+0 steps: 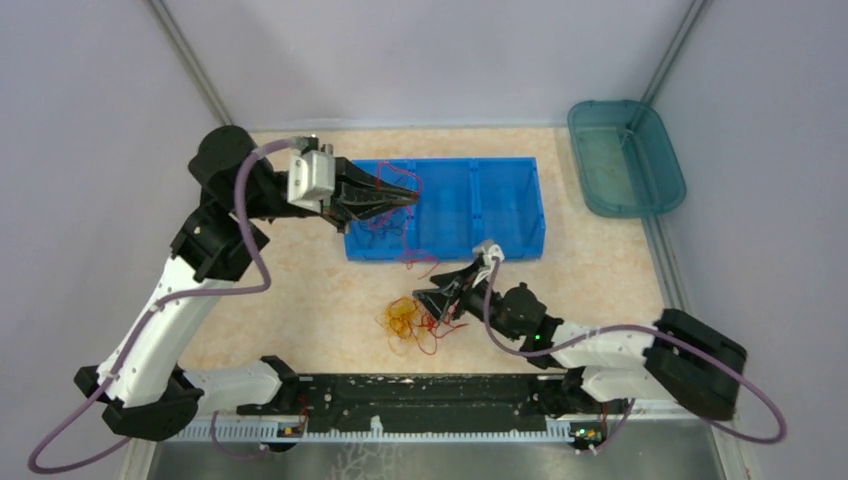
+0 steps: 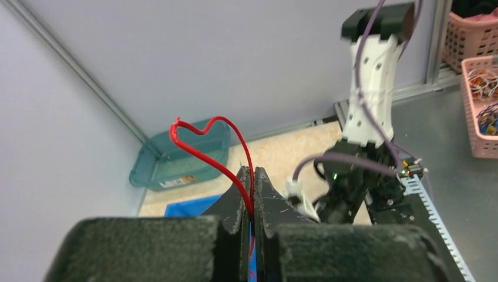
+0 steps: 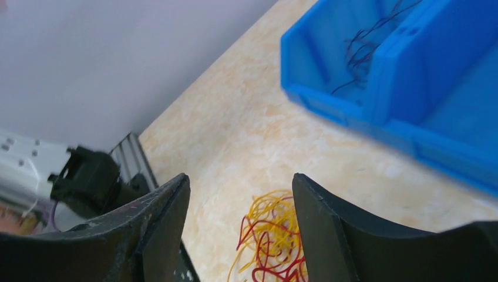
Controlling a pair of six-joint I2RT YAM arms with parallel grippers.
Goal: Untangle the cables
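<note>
A tangle of yellow-orange and red cables (image 1: 408,322) lies on the table in front of the blue bin (image 1: 500,205); it also shows in the right wrist view (image 3: 273,238). My right gripper (image 1: 428,303) is open just above and right of the tangle, its jaws wide apart (image 3: 241,226). My left gripper (image 1: 405,197) is shut on a red cable (image 2: 226,155) that loops up from between its jaws, over the bin's left compartment. Dark and red cables (image 1: 385,228) lie in that compartment, seen too in the right wrist view (image 3: 358,56). The lower end of the held red cable (image 1: 420,262) hangs by the bin's front.
A teal tub (image 1: 625,157) stands at the back right corner. Grey walls enclose the table on three sides. A black rail (image 1: 420,400) runs along the near edge between the arm bases. Pink baskets (image 2: 478,108) stand beyond the table.
</note>
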